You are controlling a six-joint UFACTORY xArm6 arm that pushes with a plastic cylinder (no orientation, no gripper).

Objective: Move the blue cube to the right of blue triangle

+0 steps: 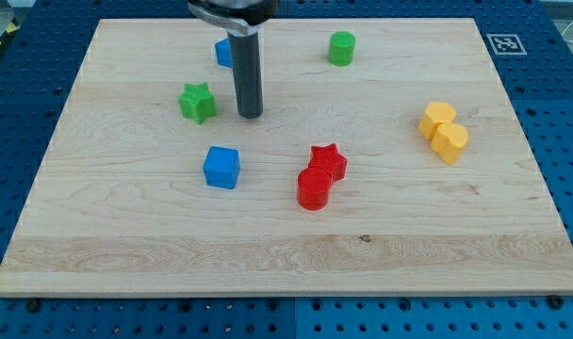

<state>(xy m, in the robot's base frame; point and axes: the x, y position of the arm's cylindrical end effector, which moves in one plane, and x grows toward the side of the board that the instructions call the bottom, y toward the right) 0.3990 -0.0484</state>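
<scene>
The blue cube (221, 168) sits on the wooden board left of centre. The blue triangle (223, 53) lies near the view's top, mostly hidden behind my rod, so only its left part shows. My tip (250, 115) rests on the board between them, up and to the right of the blue cube and below the blue triangle, apart from both. The green star (198, 102) is just to the tip's left.
A green cylinder (341, 48) stands at the top right of centre. A red star (327, 161) and a red cylinder (314, 188) touch near the middle. Two yellow blocks (443, 131) sit together at the right. The board's edge (286, 294) runs along the bottom.
</scene>
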